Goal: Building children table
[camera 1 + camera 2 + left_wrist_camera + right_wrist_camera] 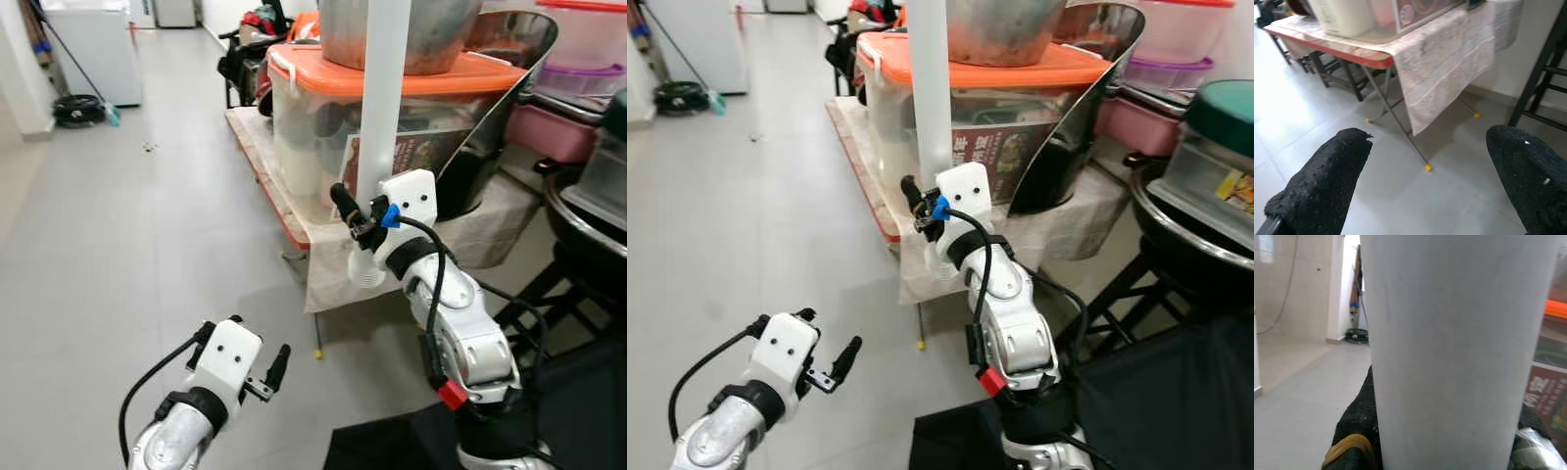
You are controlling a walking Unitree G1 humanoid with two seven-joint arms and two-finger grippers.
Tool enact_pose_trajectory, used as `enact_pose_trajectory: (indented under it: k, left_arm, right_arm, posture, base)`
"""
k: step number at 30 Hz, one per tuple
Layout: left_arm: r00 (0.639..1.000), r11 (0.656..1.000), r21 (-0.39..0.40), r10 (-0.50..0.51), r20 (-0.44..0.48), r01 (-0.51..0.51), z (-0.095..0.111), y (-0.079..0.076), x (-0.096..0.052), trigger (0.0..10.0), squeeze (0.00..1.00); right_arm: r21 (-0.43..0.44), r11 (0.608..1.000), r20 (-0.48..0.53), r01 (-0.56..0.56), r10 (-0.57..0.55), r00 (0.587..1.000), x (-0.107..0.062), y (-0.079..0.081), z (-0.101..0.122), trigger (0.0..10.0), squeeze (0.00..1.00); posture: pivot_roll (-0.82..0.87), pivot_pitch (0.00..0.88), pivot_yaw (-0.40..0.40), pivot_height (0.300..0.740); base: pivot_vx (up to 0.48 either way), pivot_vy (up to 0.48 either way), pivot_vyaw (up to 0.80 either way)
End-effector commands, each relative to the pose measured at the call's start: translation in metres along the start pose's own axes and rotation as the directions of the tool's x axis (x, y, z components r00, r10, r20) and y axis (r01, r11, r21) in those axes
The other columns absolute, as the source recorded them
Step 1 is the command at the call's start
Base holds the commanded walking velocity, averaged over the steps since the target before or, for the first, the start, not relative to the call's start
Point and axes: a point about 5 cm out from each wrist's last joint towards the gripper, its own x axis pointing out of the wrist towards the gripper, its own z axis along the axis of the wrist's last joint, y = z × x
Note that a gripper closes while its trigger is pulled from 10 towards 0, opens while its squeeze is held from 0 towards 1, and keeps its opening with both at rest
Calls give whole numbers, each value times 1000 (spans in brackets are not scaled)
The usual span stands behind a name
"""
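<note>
One table leg [384,98] (top cropped).

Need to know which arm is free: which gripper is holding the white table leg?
The right gripper, shut around the upright white table leg. The left gripper hangs open over the floor, holding nothing.

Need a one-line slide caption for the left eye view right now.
Right gripper holds a white table leg upright beside the cluttered folding table; left gripper open, empty over the floor.
</note>
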Motion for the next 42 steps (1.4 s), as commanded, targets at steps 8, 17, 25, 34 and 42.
enact_pose_trajectory:
  k: [8,17,25,34,42]
  left_arm:
    - [1000,1000,-2,1,-3,-1,1,-3,0,10000,0]
    - [1000,1000,1,-2,-9,2,0,-3,-1,10000,0]
    - [1000,1000,1,-2,-9,2,1,-4,0,10000,0]
    - [1000,1000,0,-2,-7,2,2,-5,1,10000,0]
    - [999,1000,-9,11,-33,-11,-3,-6,-3,10000,0]
  right_arm:
    - [-13,1000,30,15,-15,999,-2,-5,7,10000,0]
    - [-21,1000,16,6,-6,1000,-6,-2,3,10000,0]
    - [-7,1000,10,13,-12,1000,-8,-2,1,10000,0]
    - [4,1000,5,2,-2,1000,-13,-1,-1,10000,0]
    - [48,998,-58,-33,36,998,-33,11,-21,10000,0]
  posture:
    - [109,24,-110,740]
    - [107,25,-105,740]
    - [109,24,-105,740]
    - [107,20,-105,740]
    - [106,13,-102,740]
  base:
    - [-125,0,0]
    - [-274,0,0]
    - [-312,0,0]
    - [-322,0,0]
    - [-319,0,500]
